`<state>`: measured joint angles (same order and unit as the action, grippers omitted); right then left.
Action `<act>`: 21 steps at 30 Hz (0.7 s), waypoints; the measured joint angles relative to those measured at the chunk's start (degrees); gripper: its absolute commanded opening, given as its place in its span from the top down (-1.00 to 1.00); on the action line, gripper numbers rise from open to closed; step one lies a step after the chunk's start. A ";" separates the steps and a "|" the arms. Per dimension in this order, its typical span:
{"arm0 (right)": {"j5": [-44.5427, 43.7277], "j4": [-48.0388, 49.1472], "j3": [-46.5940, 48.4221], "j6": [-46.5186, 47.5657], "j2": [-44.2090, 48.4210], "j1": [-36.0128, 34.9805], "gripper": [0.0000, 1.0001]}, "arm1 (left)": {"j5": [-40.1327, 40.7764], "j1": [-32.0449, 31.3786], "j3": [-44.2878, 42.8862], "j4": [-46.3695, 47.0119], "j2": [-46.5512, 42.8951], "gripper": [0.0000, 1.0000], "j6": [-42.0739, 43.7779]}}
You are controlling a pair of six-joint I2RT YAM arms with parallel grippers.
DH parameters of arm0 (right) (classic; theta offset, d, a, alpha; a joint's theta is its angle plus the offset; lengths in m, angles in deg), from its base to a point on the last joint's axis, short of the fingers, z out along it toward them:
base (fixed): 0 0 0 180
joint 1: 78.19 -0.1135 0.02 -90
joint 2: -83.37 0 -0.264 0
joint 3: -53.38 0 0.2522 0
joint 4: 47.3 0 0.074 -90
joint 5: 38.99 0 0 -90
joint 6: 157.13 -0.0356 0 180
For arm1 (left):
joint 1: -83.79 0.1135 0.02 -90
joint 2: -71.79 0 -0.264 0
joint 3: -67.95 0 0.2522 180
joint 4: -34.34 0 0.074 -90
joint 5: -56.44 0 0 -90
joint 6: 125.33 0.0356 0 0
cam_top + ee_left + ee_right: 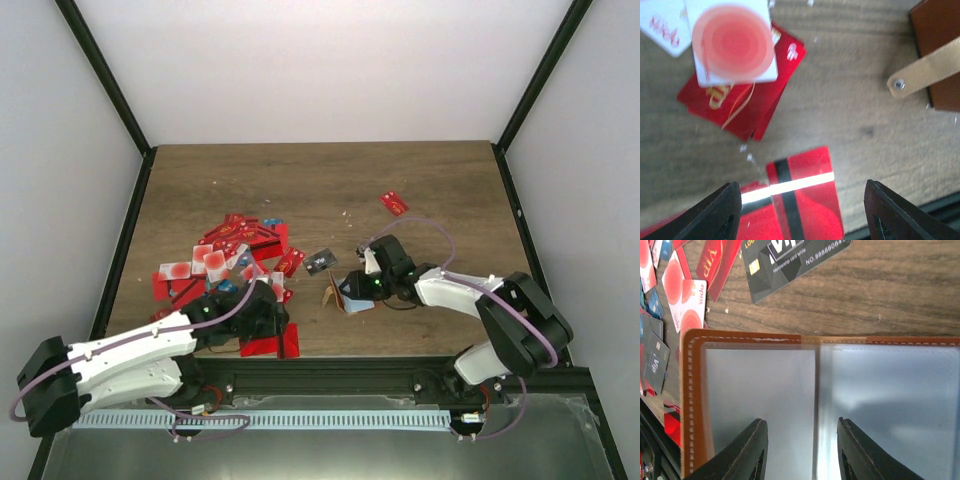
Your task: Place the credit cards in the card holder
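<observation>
Cards (222, 258): heaped loose at left-centre of the table (440, 180), overlapping; mostly red, some white with a red blotch. None is seen in the holder yet.
Left gripper (801, 183): jaws wide apart, nothing between them; hung low over the near edge of the heap, judged set for a pick.
Striped card (802, 195): red with a black stripe, flat under the open jaws, overlapped at its left by another red card. The flat lie is judged hard to get under.
Black card (322, 262): flat and alone between heap and holder.
Holder (690, 390): right of centre, near side, spread open with clear sleeves uppermost, seemingly empty. It appears propped off the table, judged to present a pocket.
Strap (925, 72): loose across the holder's edge; it may foul an insertion.
Right gripper (801, 422): fingers partway apart over the holder, the sleeve fold between them; whether it is clamped cannot be told.
Lone card (394, 203): red, far right, well apart.
</observation>
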<state>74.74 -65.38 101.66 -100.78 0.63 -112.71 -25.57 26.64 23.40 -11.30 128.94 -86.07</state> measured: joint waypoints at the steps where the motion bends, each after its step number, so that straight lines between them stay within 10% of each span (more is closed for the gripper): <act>1: 0.48 0.48 -0.15 0.00 -0.61 0.00 0.19 | -0.94 -0.22 0.68 -0.90 -1.27 -0.39 -0.83; 21: 5.75 5.79 -1.07 -0.87 -2.51 0.00 0.20 | -17.59 -4.68 14.36 0.92 -12.50 -0.33 -13.94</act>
<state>80.49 -59.59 100.59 -101.65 -1.88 -112.71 -43.16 21.97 37.76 -10.38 116.44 -100.02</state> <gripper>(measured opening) 0.402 0.671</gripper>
